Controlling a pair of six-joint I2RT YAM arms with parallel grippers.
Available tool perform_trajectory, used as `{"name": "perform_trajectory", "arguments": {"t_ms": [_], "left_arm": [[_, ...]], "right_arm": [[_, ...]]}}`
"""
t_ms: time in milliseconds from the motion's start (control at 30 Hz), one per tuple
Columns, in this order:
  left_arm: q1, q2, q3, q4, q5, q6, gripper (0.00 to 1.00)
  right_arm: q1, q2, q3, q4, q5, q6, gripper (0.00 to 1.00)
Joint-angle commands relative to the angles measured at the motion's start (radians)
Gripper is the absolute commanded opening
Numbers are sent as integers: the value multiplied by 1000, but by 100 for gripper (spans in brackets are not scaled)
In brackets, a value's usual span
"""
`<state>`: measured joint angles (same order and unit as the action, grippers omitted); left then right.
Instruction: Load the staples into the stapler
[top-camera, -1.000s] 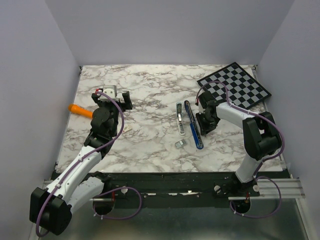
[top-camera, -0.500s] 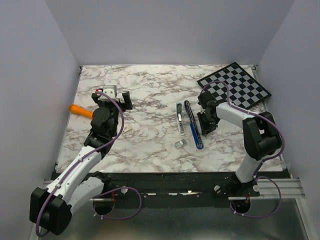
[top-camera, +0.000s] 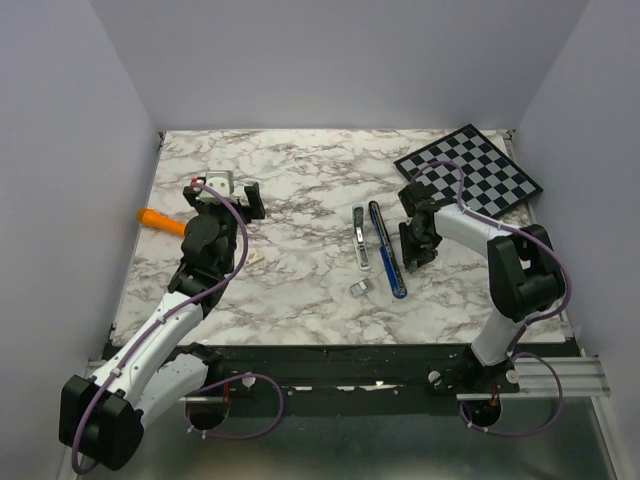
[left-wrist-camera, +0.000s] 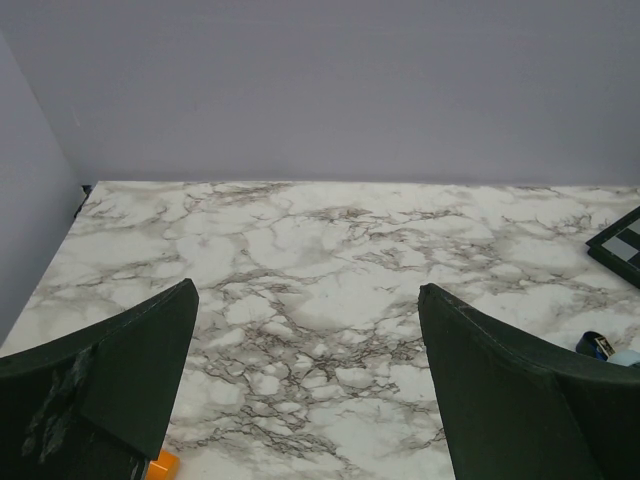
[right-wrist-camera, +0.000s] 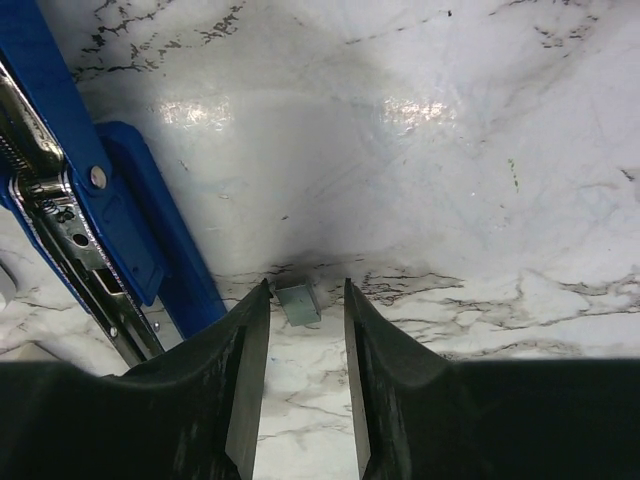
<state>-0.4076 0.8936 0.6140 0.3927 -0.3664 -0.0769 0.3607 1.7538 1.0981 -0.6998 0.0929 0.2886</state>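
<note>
The stapler (top-camera: 386, 252) lies opened out mid-table, its dark blue base (right-wrist-camera: 150, 235) and silvery metal channel (right-wrist-camera: 55, 190) at the left of the right wrist view. A tiny grey block of staples (right-wrist-camera: 299, 303) lies flat on the marble just right of that base. My right gripper (right-wrist-camera: 305, 287) is down at the table, open, its tips on either side of the block; the left tip is at the block's corner and a gap shows on the right. My left gripper (top-camera: 232, 196) hovers wide open over bare marble at the far left, holding nothing.
A second small silvery block (top-camera: 360, 287) lies in front of the stapler. An orange pen-like stick (top-camera: 160, 220) rests near the left wall. A checkered board (top-camera: 468, 170) sits at the back right, behind my right arm. Walls enclose the table (top-camera: 300, 180).
My right gripper has shifted slightly to the right beside the stapler, its jaws nearly unchanged. The left arm has not moved.
</note>
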Motion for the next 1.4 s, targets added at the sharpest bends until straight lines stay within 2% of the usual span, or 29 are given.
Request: {"name": "perform_trajectory", "arguments": {"t_ms": [0,500,933,1167,1367], "left_arm": [[3,-21,0,-5,20,-15,99],[3,-21,0,-8,27,-23,99],[3,-19,0,-6,26,-20,99],[3,-16,1,-6,26,-18,99],[3,-13,1,-6,26,-20,99]], "right_arm": [[-8,-42,-4,-6,5,-23,44],[-8,-10,19,-27,-71,-183,39],[7,50,32,-26,-61,-190,38],[15,59,17,-24,-45,-190,27],[17,-2,-3,-17,-33,-175,23]]}}
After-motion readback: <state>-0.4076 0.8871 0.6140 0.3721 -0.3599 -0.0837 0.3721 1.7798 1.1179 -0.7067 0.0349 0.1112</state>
